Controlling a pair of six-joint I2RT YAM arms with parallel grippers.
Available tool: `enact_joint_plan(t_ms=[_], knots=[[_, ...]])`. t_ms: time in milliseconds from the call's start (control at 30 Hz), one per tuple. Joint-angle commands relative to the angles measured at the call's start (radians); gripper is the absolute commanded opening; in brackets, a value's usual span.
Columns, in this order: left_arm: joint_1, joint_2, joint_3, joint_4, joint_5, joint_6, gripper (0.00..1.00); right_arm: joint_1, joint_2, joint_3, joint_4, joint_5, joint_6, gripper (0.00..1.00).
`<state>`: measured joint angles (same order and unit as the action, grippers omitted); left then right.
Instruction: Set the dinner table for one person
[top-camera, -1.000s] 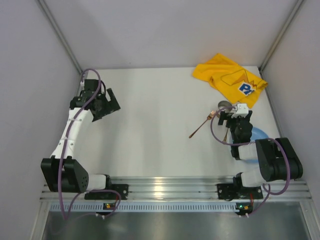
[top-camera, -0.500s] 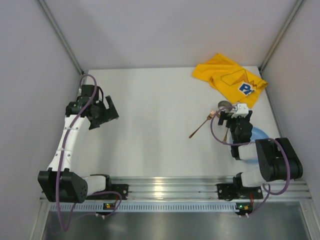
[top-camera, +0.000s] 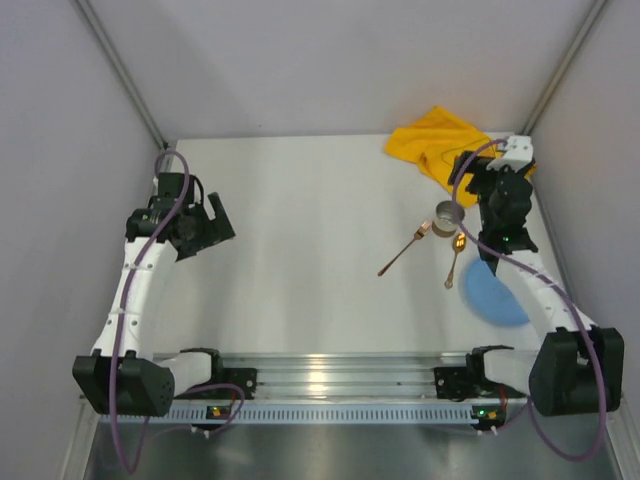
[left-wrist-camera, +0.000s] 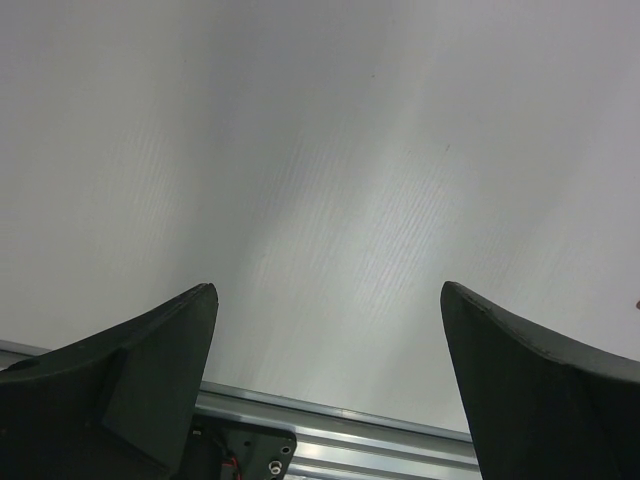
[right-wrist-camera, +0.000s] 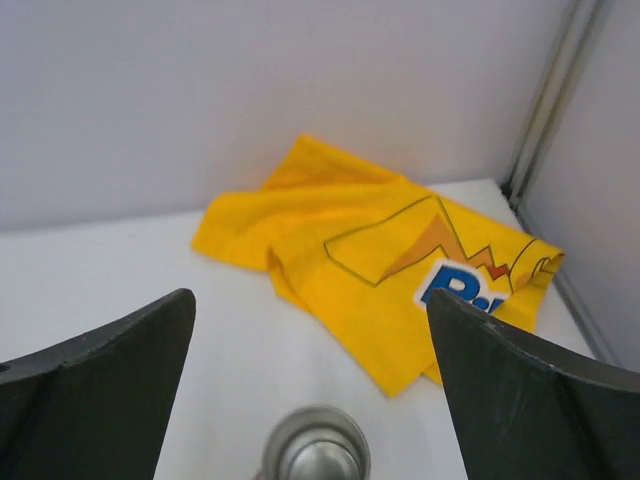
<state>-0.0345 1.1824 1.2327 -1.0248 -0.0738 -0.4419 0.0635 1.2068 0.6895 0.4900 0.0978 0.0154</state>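
The white dinner table (top-camera: 300, 220) holds a metal cup (top-camera: 448, 212), a copper fork (top-camera: 404, 250), a gold spoon (top-camera: 455, 260) and a blue plate (top-camera: 495, 293) on its right side. A crumpled yellow Pikachu-print cloth (top-camera: 440, 148) lies at the back right. My right gripper (top-camera: 482, 185) is raised above the cup and the cloth's near edge, open and empty. In the right wrist view the gripper (right-wrist-camera: 308, 300) shows wide-apart jaws, the cup (right-wrist-camera: 318, 455) below and the cloth (right-wrist-camera: 380, 255) ahead. My left gripper (top-camera: 205, 225) is open and empty over the table's left side; it also shows in the left wrist view (left-wrist-camera: 328, 290).
Grey enclosure walls close in the table at the back and both sides, with a corner post (right-wrist-camera: 545, 100) at the back right. An aluminium rail (top-camera: 330, 375) carrying the arm bases runs along the near edge; it also shows in the left wrist view (left-wrist-camera: 340, 425).
My right arm has unfolded from above the plate and reached up toward the back right, uncovering the spoon and the plate. My left gripper has drifted slightly toward the near edge.
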Motion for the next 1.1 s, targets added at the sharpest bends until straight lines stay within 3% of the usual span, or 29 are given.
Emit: enact_joint_plan(t_ms=[0,33,67,100,200,300,400,467,733,1067], knots=[[0.004,-0.001,-0.004,0.012,-0.032,-0.011,0.99,0.004,-0.072,0.168,-0.319,0.282,0.269,1.0],[0.004,-0.001,-0.004,0.017,-0.044,-0.021,0.99,-0.005,-0.049,0.188,-0.376,0.359,0.487,1.0],[0.004,-0.003,-0.003,0.02,-0.047,-0.026,0.98,-0.055,-0.03,0.211,-0.367,0.323,0.482,1.0],[0.004,-0.009,-0.002,0.035,-0.047,-0.026,0.99,-0.097,-0.004,0.24,-0.366,0.154,0.474,1.0],[0.004,-0.01,0.001,0.043,-0.053,-0.024,0.99,-0.142,0.182,0.463,-0.488,0.045,0.524,1.0],[0.004,-0.017,-0.004,0.043,-0.038,-0.023,0.99,-0.214,0.423,0.744,-0.698,-0.163,0.586,1.0],[0.004,-0.03,-0.024,0.045,-0.031,-0.029,0.99,-0.283,0.679,1.039,-0.96,-0.269,0.701,1.0],[0.004,-0.044,-0.038,0.049,-0.024,-0.04,0.98,-0.324,0.815,1.142,-1.049,-0.319,0.789,0.92],[0.004,-0.056,-0.081,0.045,-0.037,-0.057,0.98,-0.327,0.941,1.157,-1.1,-0.336,0.842,0.89],[0.004,0.006,-0.095,0.068,-0.015,-0.073,0.98,-0.258,0.982,1.061,-1.137,-0.297,0.819,0.86]])
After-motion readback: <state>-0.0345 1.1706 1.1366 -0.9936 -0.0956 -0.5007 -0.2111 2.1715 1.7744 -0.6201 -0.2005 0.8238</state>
